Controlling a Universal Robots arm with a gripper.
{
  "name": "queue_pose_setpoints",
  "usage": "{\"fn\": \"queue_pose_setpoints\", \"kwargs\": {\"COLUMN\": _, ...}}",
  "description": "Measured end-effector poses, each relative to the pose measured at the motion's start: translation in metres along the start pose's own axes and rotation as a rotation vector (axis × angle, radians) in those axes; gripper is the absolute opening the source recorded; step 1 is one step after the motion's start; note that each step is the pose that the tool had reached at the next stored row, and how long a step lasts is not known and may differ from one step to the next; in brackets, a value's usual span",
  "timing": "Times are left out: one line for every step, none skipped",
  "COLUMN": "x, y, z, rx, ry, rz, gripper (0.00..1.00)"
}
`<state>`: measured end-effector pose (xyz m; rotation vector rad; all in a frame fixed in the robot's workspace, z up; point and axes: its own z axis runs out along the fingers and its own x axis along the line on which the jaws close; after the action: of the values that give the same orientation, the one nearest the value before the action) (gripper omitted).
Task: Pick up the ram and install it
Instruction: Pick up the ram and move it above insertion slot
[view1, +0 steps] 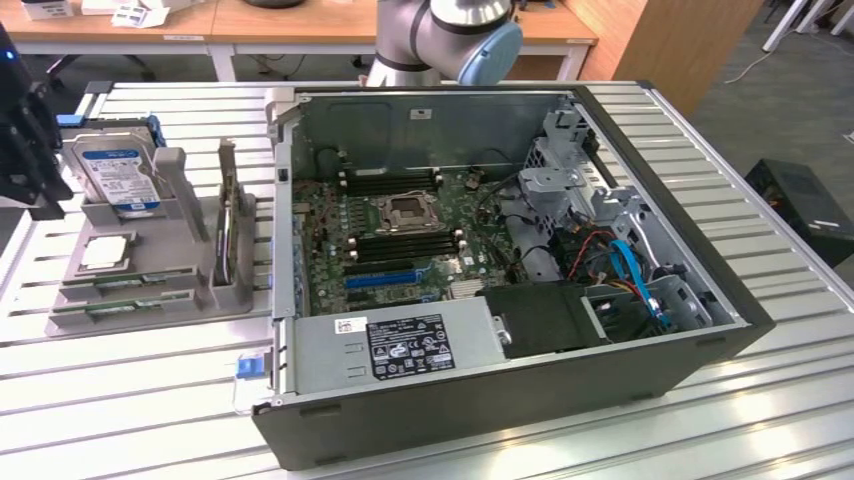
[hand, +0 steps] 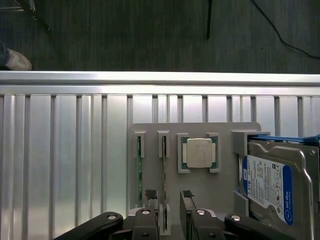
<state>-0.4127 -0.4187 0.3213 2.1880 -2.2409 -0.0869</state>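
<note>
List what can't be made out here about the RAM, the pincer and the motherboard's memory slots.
- RAM sticks: wrist view, seen edge-on in the holder, so their chips and labels are hidden.
- Pincer: wrist view, open; its body is cut off by the frame edge.
- Memory slots: exterior view, too small to tell how the latches stand.

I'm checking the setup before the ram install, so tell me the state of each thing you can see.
gripper: jaws open, empty, over the holder.
ram: standing on edge in its holder slot, not picked up.
CPU chip: lying flat in the holder's recess.
hard drive: upright in the holder.
computer case: side open, motherboard exposed.
</note>
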Motion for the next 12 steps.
{"fn": "queue_pose_setpoints", "kwargs": {"x": 0.0, "y": -0.0001, "z": 0.0018, "rx": 0.0, "ry": 0.0, "rz": 0.0, "gripper": 0.31}}
{"fn": "queue_pose_setpoints", "kwargs": {"x": 0.0, "y": -0.0002, "z": 0.0035, "rx": -0.0001, "ry": 0.0, "rz": 0.0, "gripper": 0.31}}
{"fn": "queue_pose_setpoints", "kwargs": {"x": 0.0, "y": -0.0003, "z": 0.0054, "rx": 0.0, "ry": 0.0, "rz": 0.0, "gripper": 0.31}}
{"fn": "queue_pose_setpoints", "kwargs": {"x": 0.0, "y": -0.0004, "z": 0.0071, "rx": 0.0, "ry": -0.0001, "rz": 0.0, "gripper": 0.31}}
{"fn": "queue_pose_setpoints", "kwargs": {"x": 0.001, "y": -0.0004, "z": 0.0088, "rx": 0.0, "ry": 0.0, "rz": 0.0, "gripper": 0.31}}
{"fn": "queue_pose_setpoints", "kwargs": {"x": 0.001, "y": -0.0005, "z": 0.0105, "rx": -0.0001, "ry": 0.0, "rz": 0.0, "gripper": 0.31}}
{"fn": "queue_pose_setpoints", "kwargs": {"x": 0.001, "y": -0.0006, "z": 0.0121, "rx": -0.0001, "ry": 0.0, "rz": 0.0, "gripper": 0.31}}
{"fn": "queue_pose_setpoints", "kwargs": {"x": 0.001, "y": -0.0007, "z": 0.0138, "rx": -0.0001, "ry": 0.0, "rz": 0.0, "gripper": 0.31}}
{"fn": "queue_pose_setpoints", "kwargs": {"x": 0.001, "y": -0.0007, "z": 0.0155, "rx": -0.0001, "ry": 0.0001, "rz": 0.0, "gripper": 0.31}}
{"fn": "queue_pose_setpoints", "kwargs": {"x": 0.001, "y": -0.0008, "z": 0.0172, "rx": -0.0001, "ry": 0.0001, "rz": 0.0, "gripper": 0.31}}
{"fn": "queue_pose_setpoints", "kwargs": {"x": 0.001, "y": -0.0009, "z": 0.0188, "rx": -0.0001, "ry": 0.0001, "rz": 0.0, "gripper": 0.31}}
{"fn": "queue_pose_setpoints", "kwargs": {"x": 0.001, "y": -0.001, "z": 0.0205, "rx": -0.0001, "ry": 0.0001, "rz": 0.0, "gripper": 0.31}}
